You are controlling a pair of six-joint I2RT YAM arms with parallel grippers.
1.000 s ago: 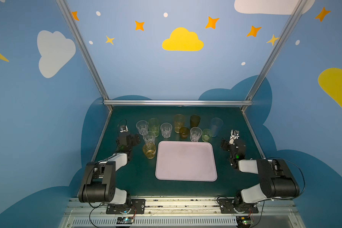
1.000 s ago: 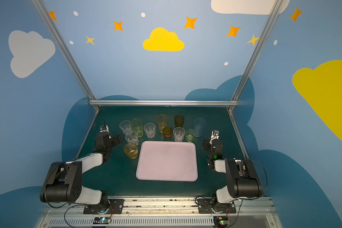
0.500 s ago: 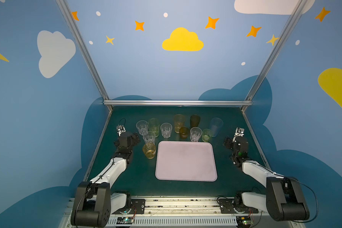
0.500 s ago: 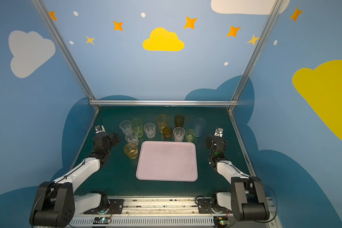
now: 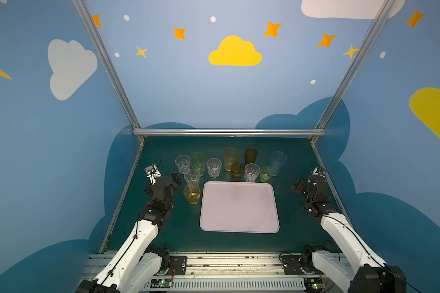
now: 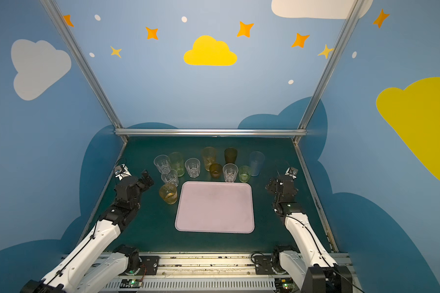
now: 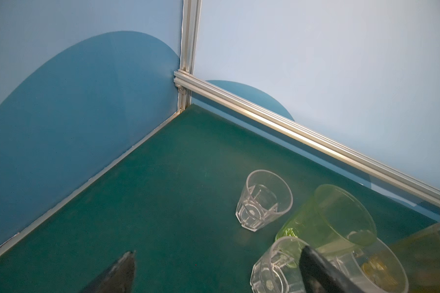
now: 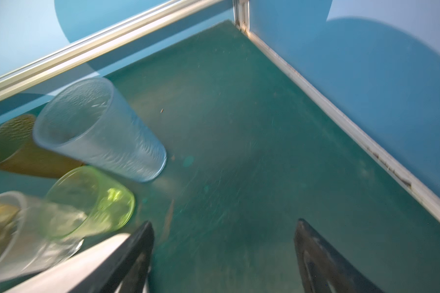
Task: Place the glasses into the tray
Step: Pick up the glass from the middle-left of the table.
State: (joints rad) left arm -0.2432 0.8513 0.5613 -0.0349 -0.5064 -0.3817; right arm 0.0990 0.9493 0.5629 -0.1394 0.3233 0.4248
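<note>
The pale pink tray [image 5: 239, 206] [image 6: 215, 206] lies bare in the middle of the green table. Several glasses stand upright behind it and off its far left corner, among them a short amber glass [image 5: 192, 194], a clear faceted glass [image 5: 191, 176] [image 7: 277, 266], a tall green glass [image 5: 198, 162] [image 7: 325, 215] and a pale blue glass [image 5: 278, 162] [image 8: 99, 132]. My left gripper [image 5: 173, 178] [image 7: 217, 250] hangs open just left of the amber and clear glasses, holding nothing. My right gripper [image 5: 300, 186] [image 8: 224, 222] is open over bare table, to the right of a short green glass [image 5: 266, 173] [image 8: 92, 200].
Blue side walls with aluminium rails [image 5: 229, 132] close the table in at the back and on both sides. Both arms reach in from the front rail [image 5: 226, 263]. Bare green table [image 5: 239, 243] lies in front of the tray.
Both arms have raised their elbows and lifted their grippers higher over the table. The grippers have stayed near the tray's far corners, and both stay open.
</note>
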